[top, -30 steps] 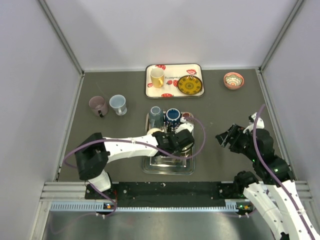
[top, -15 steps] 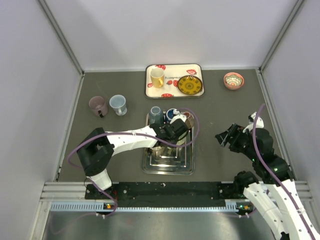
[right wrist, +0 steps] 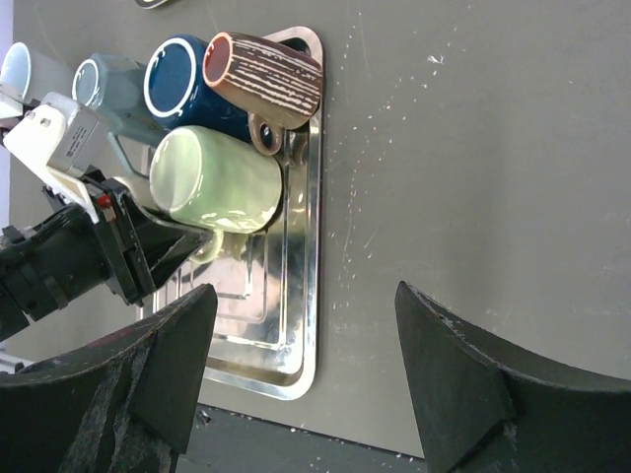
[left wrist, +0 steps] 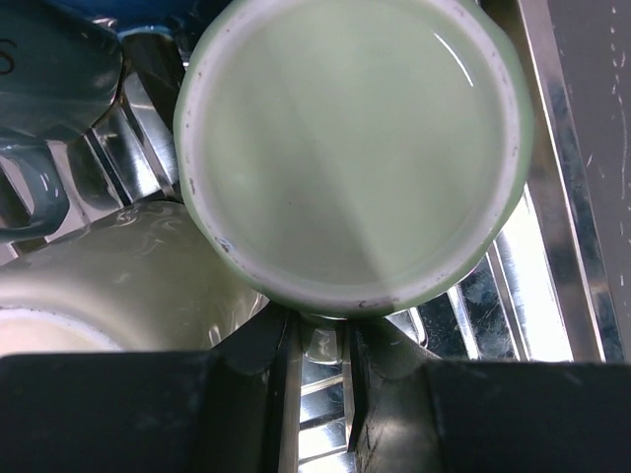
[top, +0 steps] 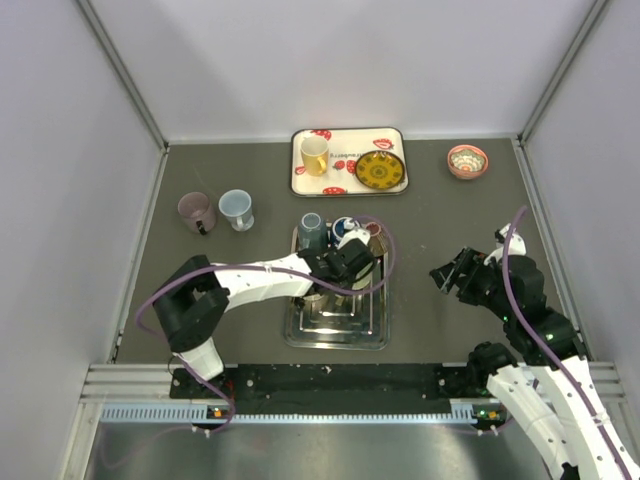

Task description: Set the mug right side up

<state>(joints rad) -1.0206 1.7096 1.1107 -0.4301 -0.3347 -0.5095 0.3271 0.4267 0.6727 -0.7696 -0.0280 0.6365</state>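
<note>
- Left gripper [left wrist: 320,340] is clenched on the handle of the pale green mug [right wrist: 212,182], with its two dark fingers [left wrist: 258,379] pinching in from either side.
- That mug is upside down over the steel tray [right wrist: 306,325]. Its flat base is turned toward the left wrist camera and its handle points sideways, toward the near end of the tray.
- From where I stand, the green mug sits at the front of a cluster of mugs at the tray's far end. A dark blue mug [right wrist: 182,84] is right behind it, and a grey-blue mug [right wrist: 108,84] stands beside that one.
- A brown striped mug [right wrist: 266,74] stands upside down in the far corner, its handle close against the green mug.
- A cream mug [left wrist: 118,266] also shows in the left wrist view, pressed up next to the green one.
- Right gripper [top: 450,275] hangs with its jaws spread wide and nothing between them, over bare table to the right of the steel tray.
- Further back sits a printed tray [top: 300,180] carrying a yellow mug [top: 314,155] and a patterned plate [top: 379,171].
- A small bowl [top: 467,160] rests near the far right corner.
- Two more mugs [top: 197,211] stand together at the left.
</note>
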